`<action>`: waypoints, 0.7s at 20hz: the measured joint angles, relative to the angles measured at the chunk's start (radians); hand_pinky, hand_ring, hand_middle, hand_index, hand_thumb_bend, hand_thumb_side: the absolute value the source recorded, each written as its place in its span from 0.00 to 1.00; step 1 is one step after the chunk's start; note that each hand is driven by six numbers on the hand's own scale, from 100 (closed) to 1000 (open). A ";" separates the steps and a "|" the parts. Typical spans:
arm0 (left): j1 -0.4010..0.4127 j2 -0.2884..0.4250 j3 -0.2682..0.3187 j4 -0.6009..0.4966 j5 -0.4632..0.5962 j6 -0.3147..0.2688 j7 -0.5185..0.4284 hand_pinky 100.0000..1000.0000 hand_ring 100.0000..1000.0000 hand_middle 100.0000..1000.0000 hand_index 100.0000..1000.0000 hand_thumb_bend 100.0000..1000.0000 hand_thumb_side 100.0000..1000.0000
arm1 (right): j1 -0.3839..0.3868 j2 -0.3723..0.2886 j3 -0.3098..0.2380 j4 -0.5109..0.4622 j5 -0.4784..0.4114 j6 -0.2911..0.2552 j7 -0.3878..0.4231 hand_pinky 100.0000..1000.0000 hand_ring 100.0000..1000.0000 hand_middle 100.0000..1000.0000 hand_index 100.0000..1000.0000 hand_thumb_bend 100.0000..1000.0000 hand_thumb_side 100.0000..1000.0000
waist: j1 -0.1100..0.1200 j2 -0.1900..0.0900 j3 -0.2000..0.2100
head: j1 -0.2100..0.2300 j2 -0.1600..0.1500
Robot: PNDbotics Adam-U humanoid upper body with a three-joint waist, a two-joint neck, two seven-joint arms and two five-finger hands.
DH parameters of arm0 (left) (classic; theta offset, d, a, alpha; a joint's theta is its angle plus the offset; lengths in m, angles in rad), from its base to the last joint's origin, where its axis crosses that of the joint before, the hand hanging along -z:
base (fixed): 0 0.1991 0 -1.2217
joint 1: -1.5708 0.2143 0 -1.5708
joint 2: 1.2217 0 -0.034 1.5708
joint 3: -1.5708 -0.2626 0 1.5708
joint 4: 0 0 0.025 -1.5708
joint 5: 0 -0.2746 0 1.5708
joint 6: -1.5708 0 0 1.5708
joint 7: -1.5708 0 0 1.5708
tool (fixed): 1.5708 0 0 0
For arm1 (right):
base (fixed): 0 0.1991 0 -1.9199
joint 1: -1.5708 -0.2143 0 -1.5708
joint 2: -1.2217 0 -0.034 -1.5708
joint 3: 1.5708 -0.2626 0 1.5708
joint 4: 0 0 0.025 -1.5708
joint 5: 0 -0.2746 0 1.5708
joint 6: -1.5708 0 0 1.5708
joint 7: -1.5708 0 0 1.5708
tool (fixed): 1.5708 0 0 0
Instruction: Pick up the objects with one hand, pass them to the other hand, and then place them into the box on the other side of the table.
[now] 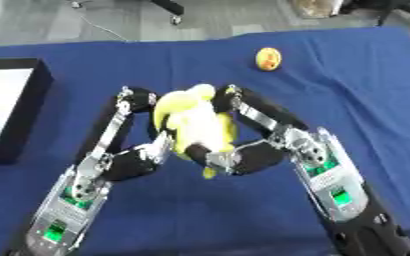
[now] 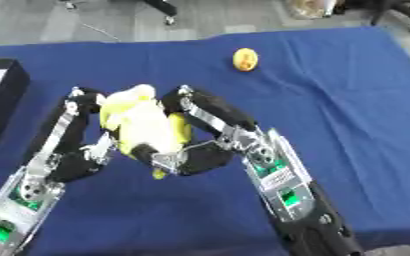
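Handover geometry governed this moment: the yellow object [image 1: 194, 126], seemingly a bunch of bananas or a soft toy of that shape, hung between both hands above the blue tablecloth [image 1: 348, 90], near the table's middle; its long axis ran roughly from the far edge toward the robot, the upper end lying between the fingertips and the lower tip pointing down toward the cloth.

Left hand [image 1: 130, 155] came in from the left, its fingers [image 1: 130, 100] curled round the object's left flank and upper end; right hand [image 1: 265, 145] came in from the right, its fingers [image 1: 239, 102] curled over the upper right side and its thumb pressed near the lower part; both hands therefore closed on the same item at once, and neither was clearly nearer to it.

Box [image 1: 20, 120], black-walled with a pale interior, sat at the left edge of the table, well apart from the object and on the left hand's side; something small lay inside it, not identifiable. A second item, a small round yellow-orange thing [image 1: 268, 58], lay on the cloth toward the far right, well apart from both hands.

Judged from this layout, the pass stood at the midpoint; the box lay to the left, so the left hand was the likelier receiver, and the coming move would require the right hand to let go before the object travelled leftward; release before the receiving fingers were fully settled risked a drop onto the cloth.
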 measured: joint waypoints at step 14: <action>0.007 0.002 0.036 -0.013 -0.018 -0.010 -0.005 0.28 0.10 0.09 0.34 0.00 0.52 | 0.011 -0.006 -0.038 -0.056 0.051 -0.047 0.014 0.59 0.15 0.65 0.82 0.42 0.57 | 0.000 0.000 -0.002 | 0.008 0.000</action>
